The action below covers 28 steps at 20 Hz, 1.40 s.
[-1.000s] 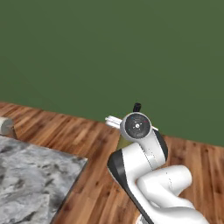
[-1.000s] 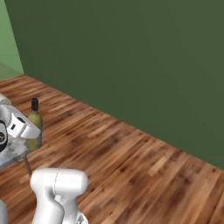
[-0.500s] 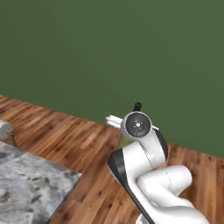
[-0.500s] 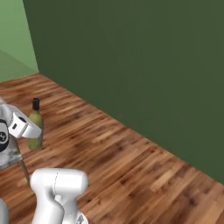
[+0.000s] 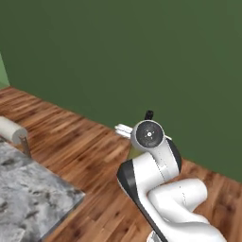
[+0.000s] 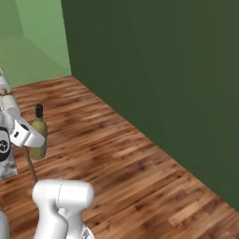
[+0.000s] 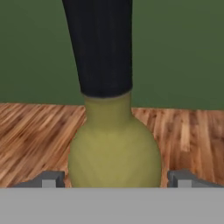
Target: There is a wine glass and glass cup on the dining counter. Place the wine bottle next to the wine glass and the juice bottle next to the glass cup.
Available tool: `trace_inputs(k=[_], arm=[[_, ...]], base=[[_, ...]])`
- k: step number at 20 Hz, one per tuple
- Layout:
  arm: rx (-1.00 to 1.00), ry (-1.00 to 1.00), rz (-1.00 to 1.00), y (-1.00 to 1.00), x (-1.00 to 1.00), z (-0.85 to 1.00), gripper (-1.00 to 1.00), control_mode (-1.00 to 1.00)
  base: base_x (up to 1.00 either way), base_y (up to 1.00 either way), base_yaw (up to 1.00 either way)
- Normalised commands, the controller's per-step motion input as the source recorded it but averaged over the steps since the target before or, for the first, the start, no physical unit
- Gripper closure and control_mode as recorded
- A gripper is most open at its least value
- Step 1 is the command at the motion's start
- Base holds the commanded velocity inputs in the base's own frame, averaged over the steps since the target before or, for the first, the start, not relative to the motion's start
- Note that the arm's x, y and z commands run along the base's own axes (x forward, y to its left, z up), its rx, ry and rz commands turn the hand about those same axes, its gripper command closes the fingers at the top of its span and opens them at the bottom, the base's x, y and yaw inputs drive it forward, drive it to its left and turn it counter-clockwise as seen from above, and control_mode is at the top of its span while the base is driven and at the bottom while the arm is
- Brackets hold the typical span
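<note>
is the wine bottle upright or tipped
Upright: in the right base view the wine bottle stands with its black neck straight up, carried above the floor.

- The base has turned: the dining counter sits lower left than before.
- A stool has come into view.
- The light green wall shows more.

Matt olive-yellow glass, seemingly, on the wine bottle under a dull black neck, above glossy streaked wood floor, beside marbled dining counter.
</note>
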Motion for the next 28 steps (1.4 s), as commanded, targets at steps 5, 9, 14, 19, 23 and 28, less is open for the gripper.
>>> trace_inputs(k=[5, 9, 14, 19, 23, 28], arm=[[0.0, 0.0, 0.0, 0.0, 0.0, 0.0, 1.0, 1.0], [0.0, 0.0, 0.0, 0.0, 0.0, 0.0, 1.0, 1.0], [0.0, 0.0, 0.0, 0.0, 0.0, 0.0, 1.0, 1.0], [0.0, 0.0, 0.0, 0.0, 0.0, 0.0, 1.0, 1.0], [0.0, 0.0, 0.0, 0.0, 0.0, 0.0, 1.0, 1.0], [0.0, 0.0, 0.0, 0.0, 0.0, 0.0, 1.0, 1.0]], base=[[0.43, -0.3, 0.32], [0.43, -0.32, 0.3], [0.43, -0.32, 0.31], [0.43, -0.32, 0.31], [0.43, -0.35, 0.3], [0.46, -0.36, 0.28]])
